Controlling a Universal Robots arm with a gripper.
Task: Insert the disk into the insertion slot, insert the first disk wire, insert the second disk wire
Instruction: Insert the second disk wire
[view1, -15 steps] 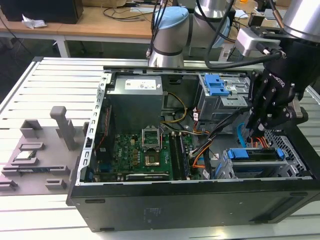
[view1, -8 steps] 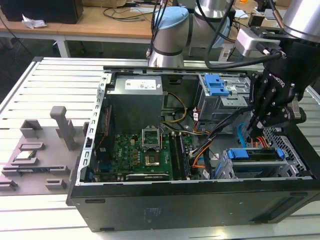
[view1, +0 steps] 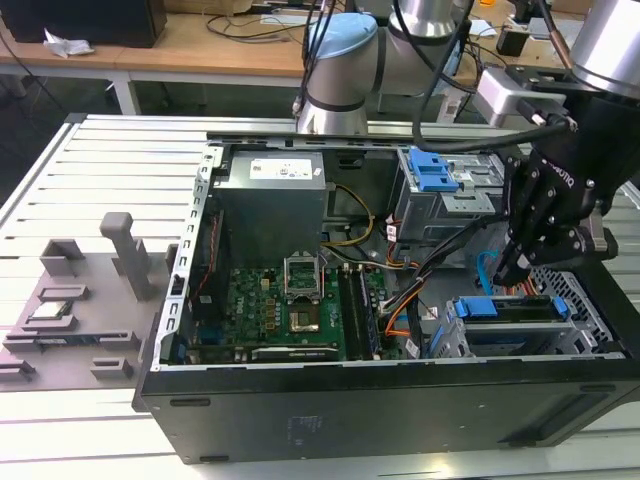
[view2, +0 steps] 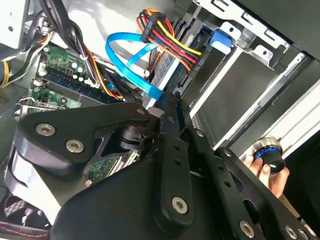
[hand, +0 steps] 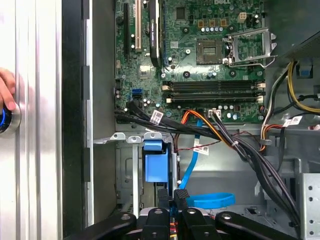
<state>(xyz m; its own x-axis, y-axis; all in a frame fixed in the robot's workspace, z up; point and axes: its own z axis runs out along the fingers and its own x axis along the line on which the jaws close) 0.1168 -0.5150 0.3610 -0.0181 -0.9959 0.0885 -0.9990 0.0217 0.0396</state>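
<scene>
The disk, a silver drive in a bright blue bracket (view1: 505, 308), lies inside the insertion slot (view1: 592, 322), a low perforated metal bay at the case's front corner on the exterior view's right. My black gripper (view1: 515, 268) hangs just above the disk's inner end. In both wrist views its fingertips (hand: 172, 197) are pressed together on the end of a flat blue wire (view2: 131, 60) that loops away from them. A red, yellow and black wire bundle (view2: 172, 45) runs towards the blue bracket (view2: 220, 41); whether it is plugged in is hidden.
A taller grey cage with a blue latch (view1: 435, 172) stands behind the slot. The motherboard (view1: 285, 305) and black cable bundles (hand: 235, 145) fill the case's middle. A person's hand (hand: 6, 89) rests on a blue-ringed button outside the case. Grey fixtures (view1: 70, 300) lie on the table.
</scene>
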